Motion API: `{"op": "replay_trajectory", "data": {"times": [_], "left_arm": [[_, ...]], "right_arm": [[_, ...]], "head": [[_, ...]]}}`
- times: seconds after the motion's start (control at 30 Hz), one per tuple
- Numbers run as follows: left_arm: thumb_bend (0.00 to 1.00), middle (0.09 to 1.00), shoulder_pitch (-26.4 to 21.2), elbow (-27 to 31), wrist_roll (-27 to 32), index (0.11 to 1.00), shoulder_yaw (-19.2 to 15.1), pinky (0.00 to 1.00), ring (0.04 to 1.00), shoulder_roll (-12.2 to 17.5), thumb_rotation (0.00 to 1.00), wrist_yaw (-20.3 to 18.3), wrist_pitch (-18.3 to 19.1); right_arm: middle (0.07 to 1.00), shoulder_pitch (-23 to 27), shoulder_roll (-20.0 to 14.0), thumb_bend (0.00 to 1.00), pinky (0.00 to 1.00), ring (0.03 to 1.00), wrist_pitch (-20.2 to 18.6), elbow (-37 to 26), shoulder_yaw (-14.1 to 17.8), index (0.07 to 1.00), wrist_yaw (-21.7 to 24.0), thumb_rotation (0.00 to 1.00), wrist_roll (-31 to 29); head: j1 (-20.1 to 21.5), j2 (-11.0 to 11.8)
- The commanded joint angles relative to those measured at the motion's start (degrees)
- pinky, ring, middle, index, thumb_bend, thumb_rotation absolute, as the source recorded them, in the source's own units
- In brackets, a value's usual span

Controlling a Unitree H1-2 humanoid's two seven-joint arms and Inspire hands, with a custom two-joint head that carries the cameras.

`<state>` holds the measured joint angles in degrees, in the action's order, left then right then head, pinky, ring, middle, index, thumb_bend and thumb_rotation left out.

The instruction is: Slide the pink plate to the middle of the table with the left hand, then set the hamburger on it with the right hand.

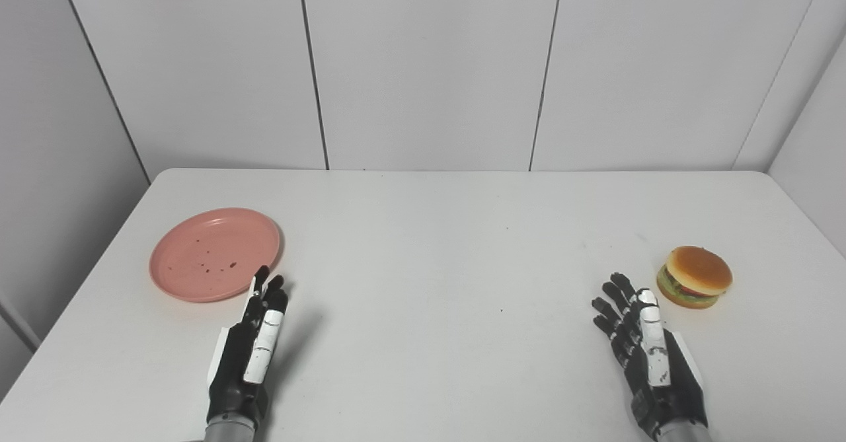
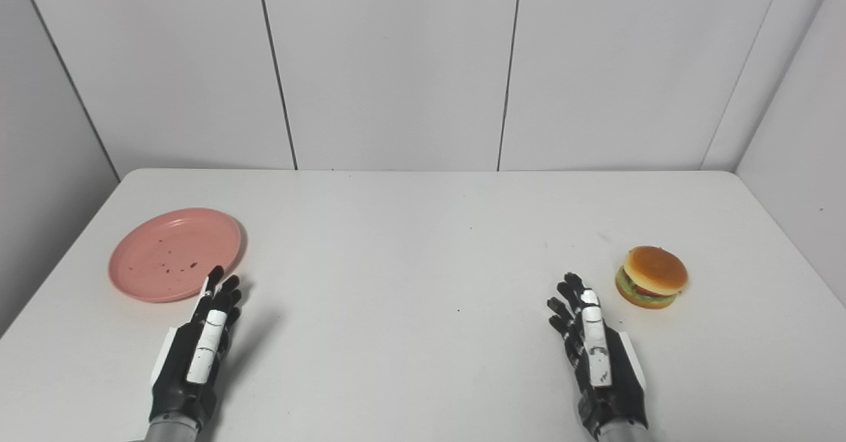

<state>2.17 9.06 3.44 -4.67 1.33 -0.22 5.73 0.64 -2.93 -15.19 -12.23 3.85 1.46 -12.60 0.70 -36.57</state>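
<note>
A white counter [image 1: 429,283] is seen from above and behind two black-and-white robot hands, with plain grey wall panels beyond it. A pink plate [image 1: 215,254] lies flat at the far left of the counter, with a few dark specks on its face. A hamburger [image 1: 694,277] sits at the far right, upright, with a tan bun over green and red layers.

The left hand [image 1: 254,343] rests just beside the near right rim of the plate, its fingertips [image 1: 262,275] at the rim or barely overlapping it; whether they touch cannot be told. Its fingers are straight and held close together, holding nothing. The right hand [image 1: 644,349] lies near the hamburger but apart from it, fingers spread and empty.

The plate looks shallow, stiff and light, probably plastic, so it should slide easily on the smooth counter. A flat press on its face or a hook over the raised rim looks the likeliest hold (a push at the near edge alone could spin it). The hamburger appears to be a toy, light and possibly squashy; taking it by the sides across the bun, gently, seems safest. The plate has not yet reached the middle.
</note>
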Motion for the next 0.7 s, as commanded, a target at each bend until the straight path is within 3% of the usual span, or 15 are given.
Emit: {"op": "replay_trajectory", "data": {"times": [0.0, 0.2, 0.43, 0.67], "left_arm": [[0.85, 0.976, -1.2, 0.2, 0.4, 1.0, 0.0, 1.0, 0.984, 0.5, 0.85, -0.3, -2.2], [0.86, 0.975, -1.8, -3.0, 0.2, 1.0, 0.4, 1.0, 0.985, -0.4, 0.87, 0.0, -4.6], [0.86, 0.982, -2.4, -6.3, -0.8, 1.0, 1.2, 1.0, 0.993, -1.6, 0.88, 0.7, -6.9], [0.84, 0.983, -2.8, -9.9, -3.5, 1.0, 2.3, 1.0, 1.0, -2.5, 0.91, 1.8, -10.1]], "right_arm": [[0.949, 0.7, -0.1, 0.8, 0.96, 0.923, 1.3, -0.4, -0.2, 0.942, 0.6, 1.0, 0.3], [0.944, 1.0, -0.8, 0.79, 0.96, 0.921, 5.2, 3.4, 0.0, 0.942, 1.5, 1.0, 0.5], [0.948, 1.8, -2.0, 0.79, 0.98, 0.925, 12.5, 9.7, 0.5, 0.941, 3.3, 1.0, 0.5], [0.948, 2.2, -2.9, 0.82, 0.98, 0.929, 15.6, 13.9, 1.6, 0.94, 4.9, 1.0, -0.7]], "head": [[-0.4, 0.7], [-2.1, 3.5], [-5.3, 7.5], [-9.0, 10.4]]}}
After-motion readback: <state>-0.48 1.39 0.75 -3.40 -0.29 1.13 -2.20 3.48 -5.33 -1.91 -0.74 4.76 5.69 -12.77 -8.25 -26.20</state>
